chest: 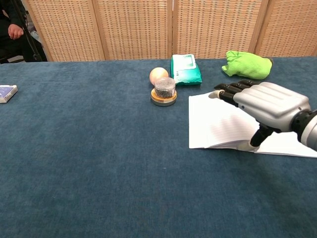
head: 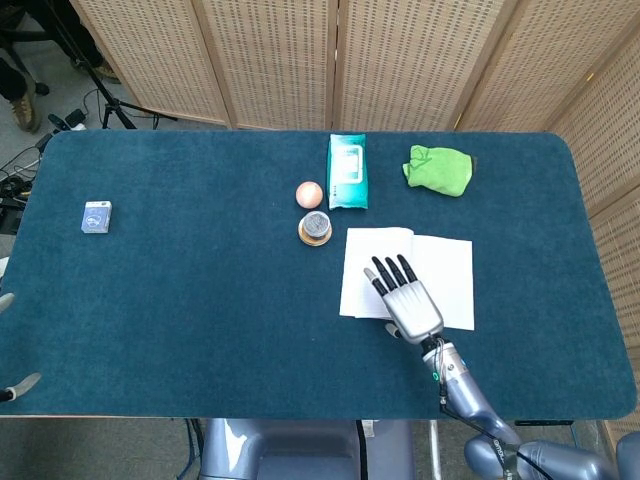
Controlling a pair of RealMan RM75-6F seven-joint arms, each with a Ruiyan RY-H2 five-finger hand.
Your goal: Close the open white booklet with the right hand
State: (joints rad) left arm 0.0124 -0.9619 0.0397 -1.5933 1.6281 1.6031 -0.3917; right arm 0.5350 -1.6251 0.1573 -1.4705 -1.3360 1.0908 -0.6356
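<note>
The white booklet lies open and flat on the blue table, right of centre; in the chest view the booklet shows lined pages. My right hand hovers over its left page with fingers stretched forward and apart, holding nothing. In the chest view the right hand is palm down over the spine, and its thumb reaches down to the booklet's front edge. My left hand shows only as fingertips at the far left edge of the head view, off the table's front corner.
A small jar on a wooden lid and an orange ball stand just left of the booklet's far corner. A teal wipes pack and a green cloth lie behind it. A small blue box sits far left.
</note>
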